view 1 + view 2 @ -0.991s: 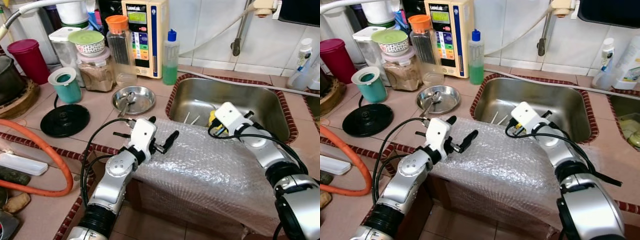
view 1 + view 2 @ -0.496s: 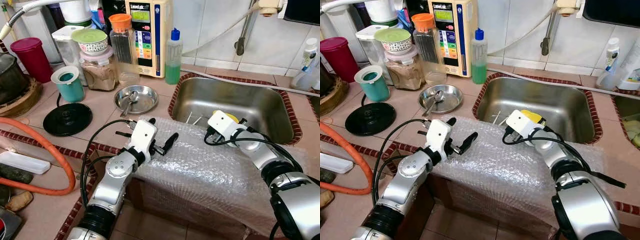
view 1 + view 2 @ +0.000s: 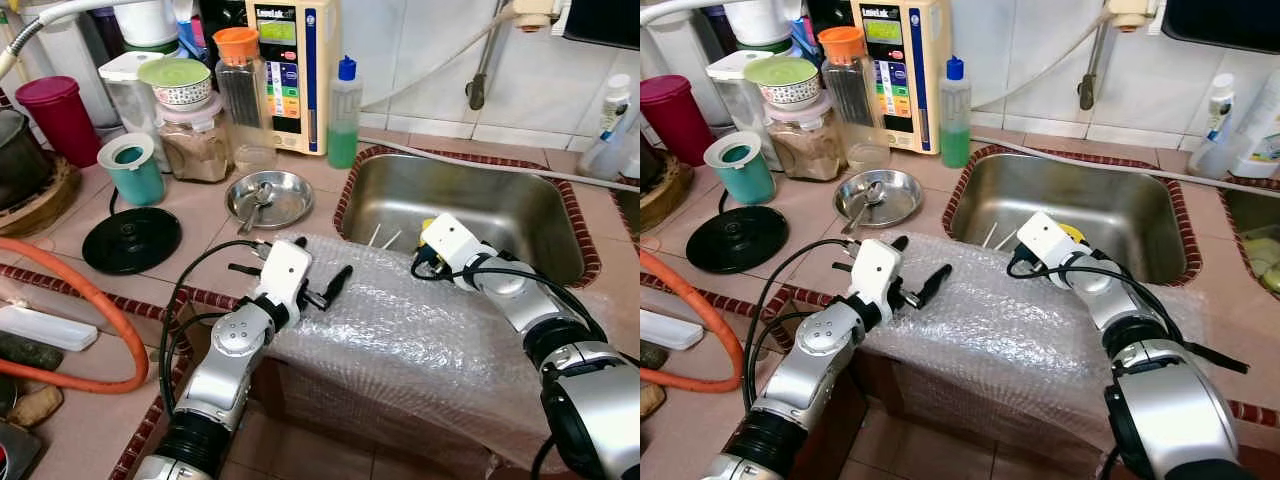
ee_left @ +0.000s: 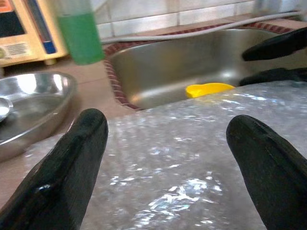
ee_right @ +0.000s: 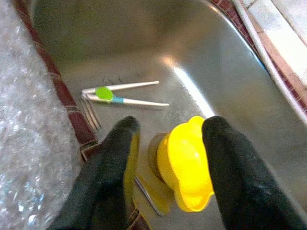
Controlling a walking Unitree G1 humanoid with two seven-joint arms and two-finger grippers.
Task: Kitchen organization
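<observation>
My right gripper (image 5: 168,129) hangs over the steel sink (image 3: 520,205), just past its near rim. Its fingers are open over a small yellow cup (image 5: 184,165), which peeks out behind the white wrist (image 3: 428,225). On the sink bottom below lie two white sticks with a green tag (image 5: 120,93) and a fork (image 5: 91,112). My left gripper (image 3: 325,258) hovers open over the sheet of bubble wrap (image 3: 420,330) draped across the counter's front edge, with nothing between its fingers (image 4: 72,158).
A steel dish with a spoon (image 3: 268,198) sits left of the sink. Behind it stand a green soap bottle (image 3: 342,115), jars and a teal cup (image 3: 132,170); a black lid (image 3: 131,240) lies left of the dish. An orange hose (image 3: 90,300) loops at the left.
My right gripper has come down a little toward the yellow cup. The left arm has stayed put.
</observation>
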